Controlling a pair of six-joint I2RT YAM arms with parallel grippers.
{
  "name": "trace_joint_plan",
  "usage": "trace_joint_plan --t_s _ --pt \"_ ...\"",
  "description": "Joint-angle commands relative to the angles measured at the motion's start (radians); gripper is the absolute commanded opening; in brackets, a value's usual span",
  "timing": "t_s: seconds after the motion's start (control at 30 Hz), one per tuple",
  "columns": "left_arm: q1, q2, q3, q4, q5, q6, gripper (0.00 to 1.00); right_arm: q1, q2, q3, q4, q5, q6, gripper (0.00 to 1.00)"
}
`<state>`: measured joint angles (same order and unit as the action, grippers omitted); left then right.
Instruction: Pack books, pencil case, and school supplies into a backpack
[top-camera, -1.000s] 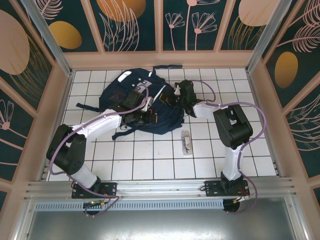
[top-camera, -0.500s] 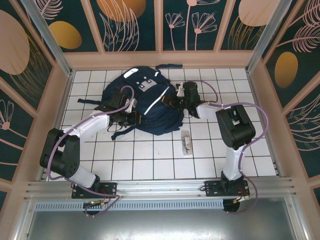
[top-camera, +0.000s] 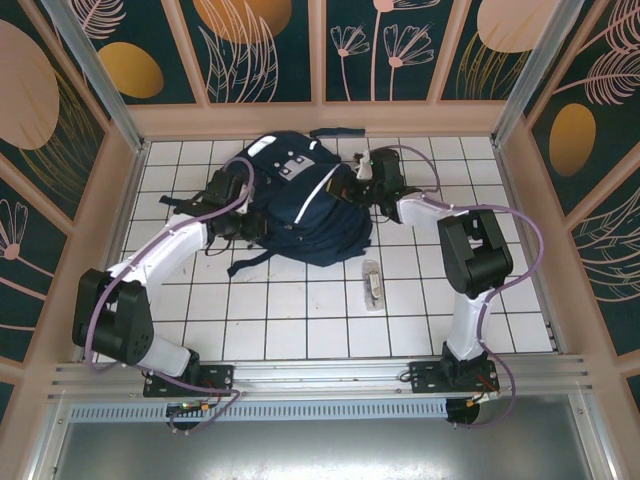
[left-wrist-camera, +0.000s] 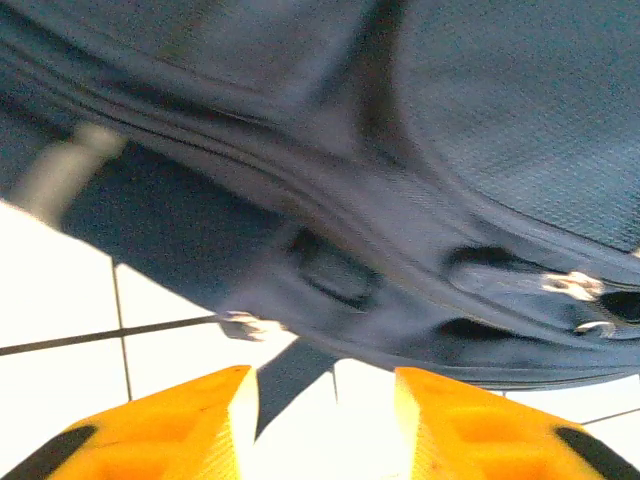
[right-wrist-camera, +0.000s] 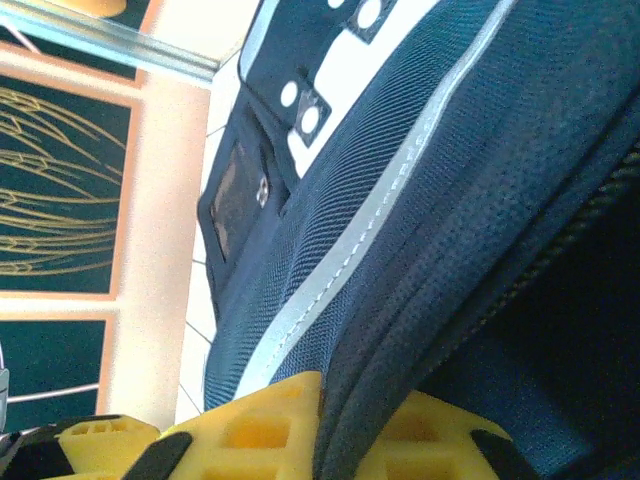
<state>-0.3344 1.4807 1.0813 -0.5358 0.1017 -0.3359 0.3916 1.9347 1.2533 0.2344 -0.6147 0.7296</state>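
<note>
Backpack (top-camera: 300, 215): navy blue, white reflective stripes, grey patch (small dark squares on it); table (top-camera: 290, 320): white tiles, dark grid lines; school supplies (top-camera: 372, 285): clear packet, whitish and tan contents; left pincer (left-wrist-camera: 325, 400) and right pincer (right-wrist-camera: 345, 415): yellow-orange, black trim; walls (top-camera: 255, 60): dark teal, orange discs, pale pink leaf outlines.

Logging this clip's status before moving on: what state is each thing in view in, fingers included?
backpack: lying on the table, front up; zip state unclear.
school supplies: flat on the table, apart from the backpack, not packed.
left gripper: fingers open, empty, beside the backpack.
right gripper: fingers shut on a fold of backpack fabric.
</note>
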Motion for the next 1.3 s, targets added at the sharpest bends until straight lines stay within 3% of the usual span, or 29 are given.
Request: trace_joint_plan --t_s 0.0,0.17,0.47,0.63,0.7,0.8,0.83,0.97,1.2,1.27 --pt "-0.006 -0.059 0.047 0.001 0.011 -0.017 0.45 -0.011 0.016 0.057 0.023 -0.064 0.029 0.2" --pt "-0.092 -0.047 0.096 0.126 0.007 -0.019 0.48 -0.01 0.011 0.043 0.047 -0.063 0.051 0.39" --pt "-0.242 0.179 0.258 0.24 -0.024 -0.006 0.5 -0.091 -0.068 -0.111 0.133 0.016 0.142 0.45" --pt "-0.316 0.302 0.324 0.243 -0.087 0.047 0.53 -0.118 -0.029 -0.179 0.335 -0.065 0.309 0.42" --pt "-0.337 0.329 0.329 0.25 -0.105 0.065 0.56 -0.112 -0.018 -0.174 0.344 -0.067 0.323 0.34" --pt "-0.357 0.368 0.336 0.253 -0.138 0.087 0.59 -0.108 -0.014 -0.173 0.386 -0.078 0.351 0.12" --pt "-0.362 0.38 0.337 0.257 -0.148 0.089 0.6 -0.108 -0.012 -0.176 0.412 -0.087 0.366 0.09" --pt "-0.361 0.427 0.365 0.255 -0.181 0.097 0.64 -0.102 -0.006 -0.141 0.362 -0.11 0.336 0.17" --pt "-0.369 0.531 0.478 0.195 -0.28 0.132 0.67 -0.105 -0.011 -0.131 0.331 -0.108 0.316 0.19" --pt "-0.377 0.553 0.499 0.175 -0.291 0.146 0.67 -0.113 -0.024 -0.134 0.287 -0.091 0.274 0.23"
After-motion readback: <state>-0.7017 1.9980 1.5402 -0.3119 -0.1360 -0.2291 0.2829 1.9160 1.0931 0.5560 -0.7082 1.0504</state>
